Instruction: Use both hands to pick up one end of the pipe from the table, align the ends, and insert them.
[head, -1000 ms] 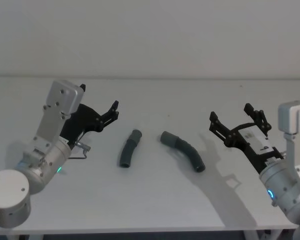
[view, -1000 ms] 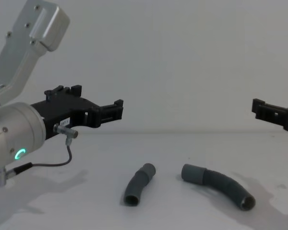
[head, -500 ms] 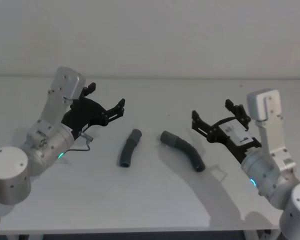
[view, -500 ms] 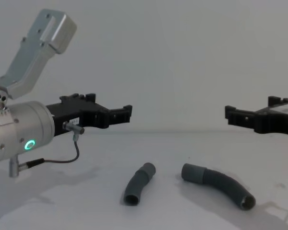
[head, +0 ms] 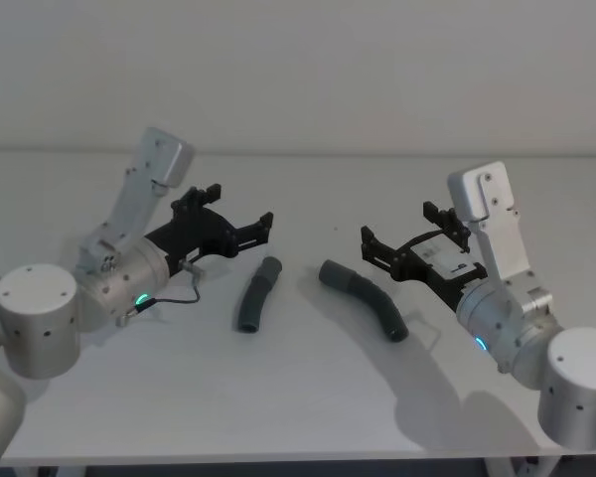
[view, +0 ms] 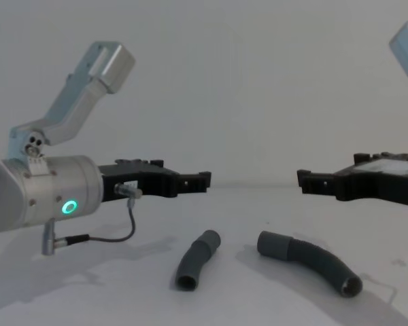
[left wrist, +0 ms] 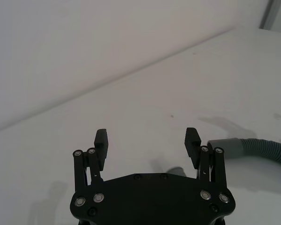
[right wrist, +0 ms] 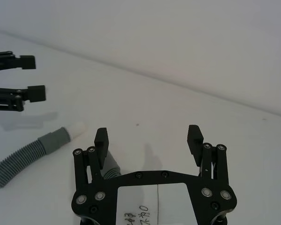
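Two dark grey ribbed pipe pieces lie on the white table (head: 308, 397). The short pipe (head: 256, 295) (view: 197, 260) is on the left and the longer curved pipe (head: 366, 296) (view: 311, 261) on the right. Their smooth cuffed ends face each other a small gap apart. My left gripper (head: 240, 205) (view: 202, 180) hovers open just left of and above the short pipe. My right gripper (head: 397, 227) (view: 304, 178) hovers open above the long pipe. In the left wrist view the left gripper (left wrist: 147, 140) is empty, with the long pipe (left wrist: 253, 149) beyond. In the right wrist view the right gripper (right wrist: 149, 136) is empty, with the short pipe (right wrist: 33, 153) beyond.
A thin grey cable (view: 115, 234) loops under the left wrist, which shows a green ring (view: 69, 207). A plain wall stands behind the table's far edge (head: 298, 154). Bare table surrounds both pipe pieces.
Both arms have swung inward over the table, bringing the open grippers closer to the two pipe pieces. The pipes have not moved.
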